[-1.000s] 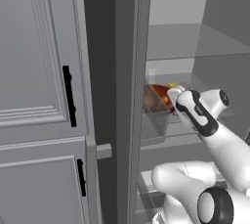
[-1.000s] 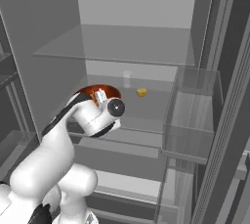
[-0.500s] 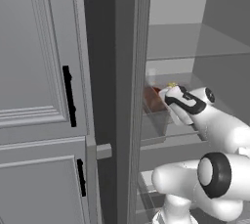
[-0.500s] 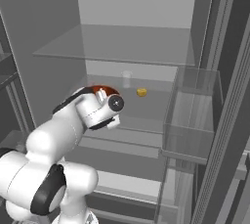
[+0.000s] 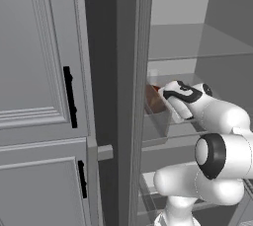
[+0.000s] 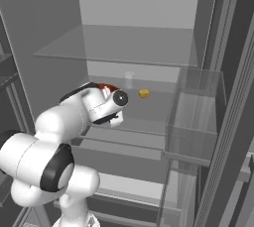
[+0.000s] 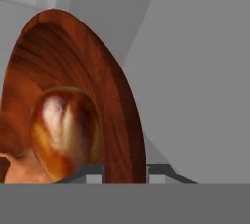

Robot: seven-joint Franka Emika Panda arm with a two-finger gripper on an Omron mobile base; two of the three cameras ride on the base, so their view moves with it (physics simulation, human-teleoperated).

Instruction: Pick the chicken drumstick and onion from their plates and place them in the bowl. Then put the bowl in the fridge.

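The bowl (image 5: pixel 156 99) is mostly hidden behind the fridge (image 5: pixel 132 96) door edge and the arm; in the hand view its left side is cut off, as is the drumstick (image 7: pixel 10 168).

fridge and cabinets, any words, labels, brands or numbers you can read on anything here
None: no text, label, brand or number is readable in any view.
The fridge walls and shelves are plain grey.
The cabinets carry only black handles.
The bowl gripped by the gripper is reddish-brown with a wood grain; the onion inside it is glossy brown.
The small yellow item at the back is too small to tell.
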